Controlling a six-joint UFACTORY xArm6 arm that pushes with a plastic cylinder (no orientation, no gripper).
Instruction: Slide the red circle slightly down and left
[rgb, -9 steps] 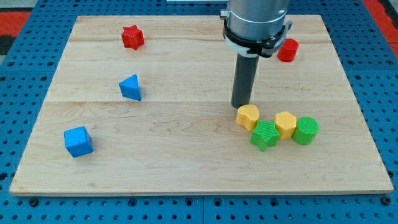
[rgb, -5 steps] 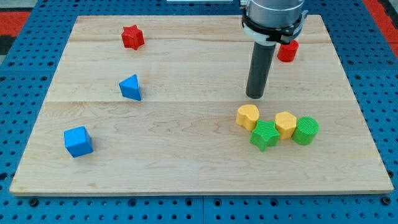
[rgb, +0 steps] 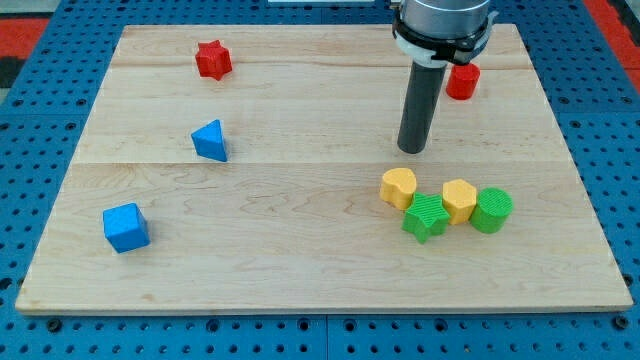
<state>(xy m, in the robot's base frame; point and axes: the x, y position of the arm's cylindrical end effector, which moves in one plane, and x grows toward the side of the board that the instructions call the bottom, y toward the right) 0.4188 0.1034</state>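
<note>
The red circle (rgb: 463, 81) stands near the board's top right, partly hidden behind the arm's collar. My tip (rgb: 412, 149) rests on the wood below and left of it, apart from it, and just above the yellow block (rgb: 398, 187) without touching it.
A row of blocks lies below the tip: the yellow one, a green star (rgb: 426, 217), a second yellow block (rgb: 459, 199) and a green cylinder (rgb: 491, 210). A red star (rgb: 212, 59), a blue triangle (rgb: 210, 140) and a blue cube (rgb: 125, 227) lie on the view's left. The wooden board (rgb: 300, 270) sits on a blue pegboard.
My tip has moved up and to the right, away from the yellow block and toward the red circle. No block has moved.
</note>
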